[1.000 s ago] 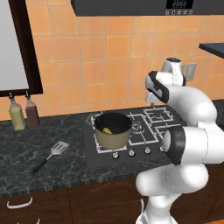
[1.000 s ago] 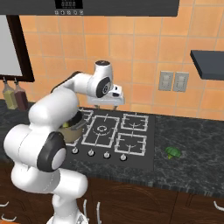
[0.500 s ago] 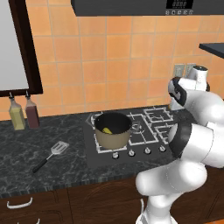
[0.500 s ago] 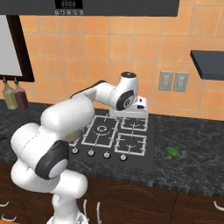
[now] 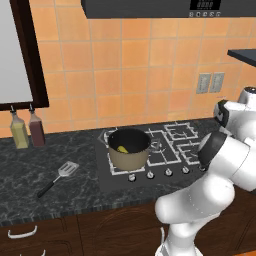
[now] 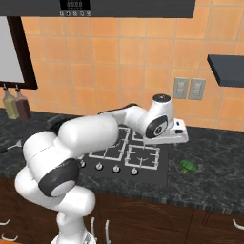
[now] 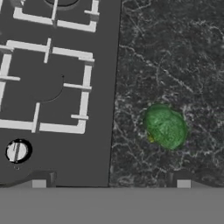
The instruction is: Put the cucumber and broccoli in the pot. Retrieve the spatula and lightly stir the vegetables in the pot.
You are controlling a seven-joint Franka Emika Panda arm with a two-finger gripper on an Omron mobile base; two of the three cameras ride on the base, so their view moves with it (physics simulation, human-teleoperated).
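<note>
One vegetable already lies in the pot (image 5: 129,149), seen at centre of the left base view: a yellow-green piece, judged to be the cucumber (image 5: 122,149), against the dark inside. The pot stands on the front left burner of the stove (image 5: 172,150), where later stirring can be done in place. The broccoli (image 7: 165,126) rests on the dark speckled counter (image 7: 175,57), right of centre in the hand view and just beside the stove's right edge; in the right base view it appears at the middle right of the frame (image 6: 188,166), well apart from the pot.

The gripper (image 7: 111,183) hangs above the stove's right edge with its jaws spread as wide as they go and nothing between them. Its two finger tips (image 7: 38,183) rise at the bottom of the hand view, and the broccoli sits well right of the midline between them, so a clear sideways correction seems needed before descent. The open stance suits a rounded, uneven floret that must be straddled.

The spatula (image 5: 56,178) lies flat on the counter at the lower left of the left base view, handle toward the front edge, untouched; it is judged to be reserved for the final stirring step.
</note>
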